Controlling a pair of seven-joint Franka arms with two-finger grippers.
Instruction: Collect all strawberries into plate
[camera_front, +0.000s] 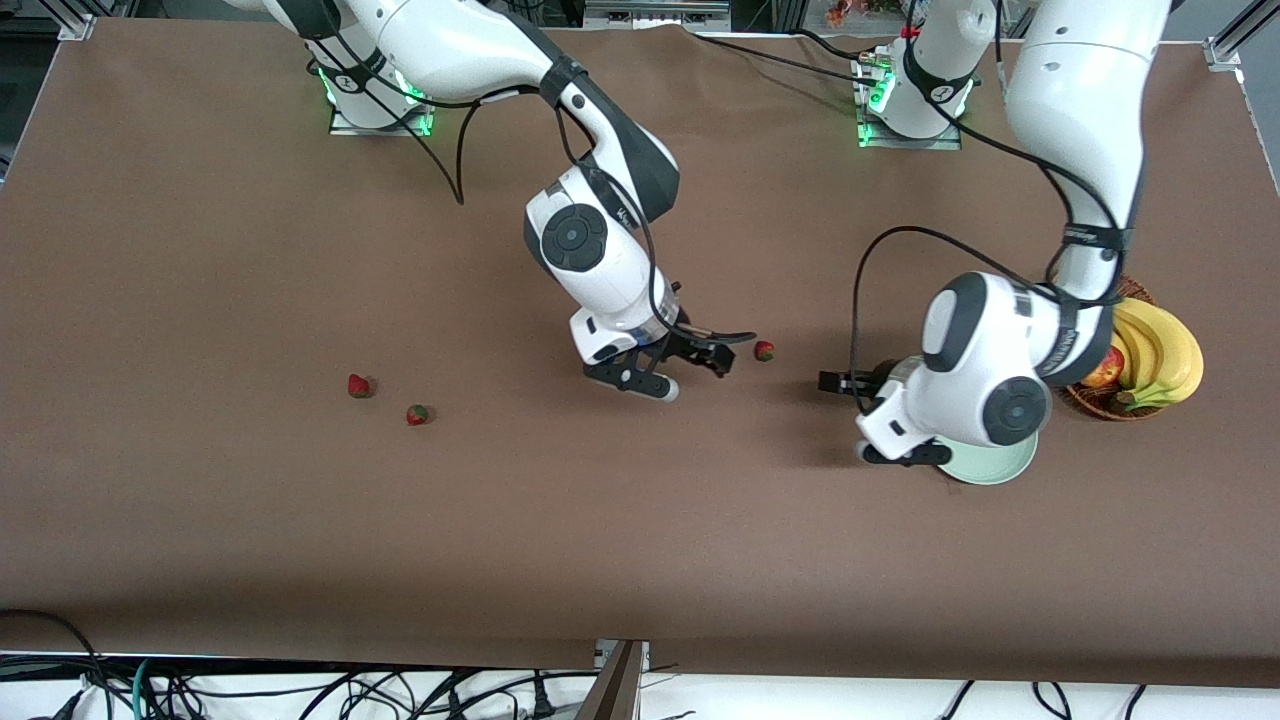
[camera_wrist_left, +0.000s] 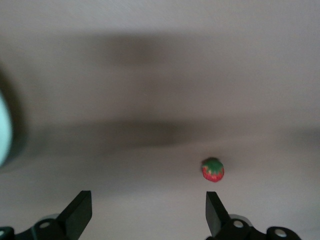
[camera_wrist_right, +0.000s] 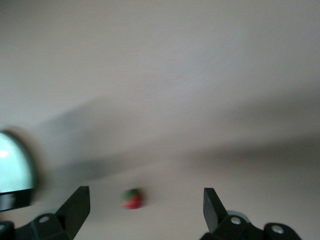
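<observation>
Brown table (camera_front: 300, 560); three scattered strawberries (camera_front: 764, 350); mint plate (camera_front: 1000, 465) beside fruit basket (camera_front: 1090, 400)

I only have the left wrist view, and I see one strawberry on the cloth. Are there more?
Observer: Yes. Besides that strawberry, two strawberries lie toward the right arm's end of the table.
Operator: Where's the right gripper?
Observer: The right gripper is open, right beside the strawberry you see.
Operator: Anything in the plate yet?
Observer: The plate sits mostly hidden under the left arm; its visible rim shows no berry.
Operator: What's beside it?
Observer: A basket with bananas and an apple.
</observation>
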